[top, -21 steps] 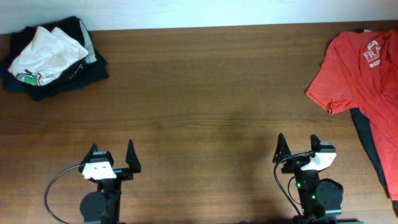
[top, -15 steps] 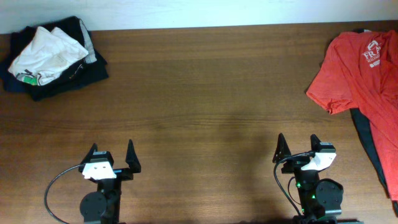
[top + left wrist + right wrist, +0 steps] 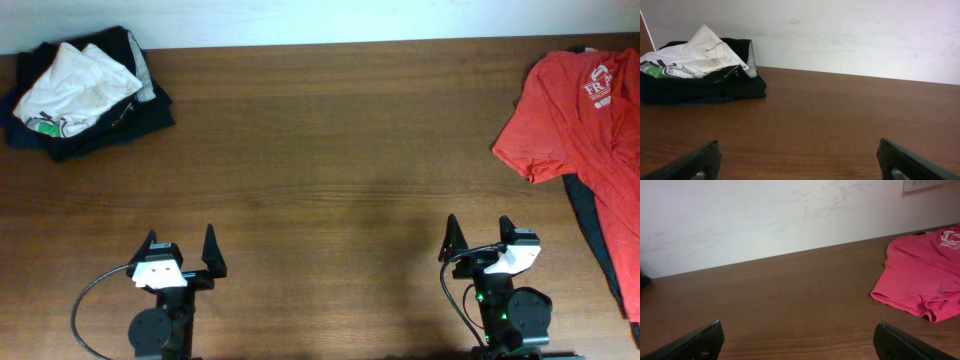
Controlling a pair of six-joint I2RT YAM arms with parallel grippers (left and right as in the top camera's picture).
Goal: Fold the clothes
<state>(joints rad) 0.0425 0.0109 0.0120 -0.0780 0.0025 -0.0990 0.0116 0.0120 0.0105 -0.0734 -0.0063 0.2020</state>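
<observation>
Looking down from overhead, where do the clothes lie? (first speaker)

Most are at the far right of the counter. An orange-red T-shirt is spread there, loosely rumpled, its white lettering near the far right corner, and its right side runs out of frame. A dark charcoal garment lies under it, showing as a strip along the shirt's near left edge. (second speaker)

And at the other end? (first speaker)

In the far left corner is a bundle: a black garment at the bottom with a crumpled white garment resting on top, a bit of green print showing on its left side. The left wrist view shows the same white cloth heaped on the black one, close to the pale wall. (second speaker)

What are the arms doing? (first speaker)

Both sit at the near edge, well apart from either pile. The left end effector is released, fingers spread wide with bare wood between them. The right end effector is the same, wide and gripping nothing. (second speaker)

Does the right wrist camera see the shirt? (first speaker)

Yes. A sleeve and hem of it lie flat on the wood to the right, beyond the spread fingers. (second speaker)
</observation>
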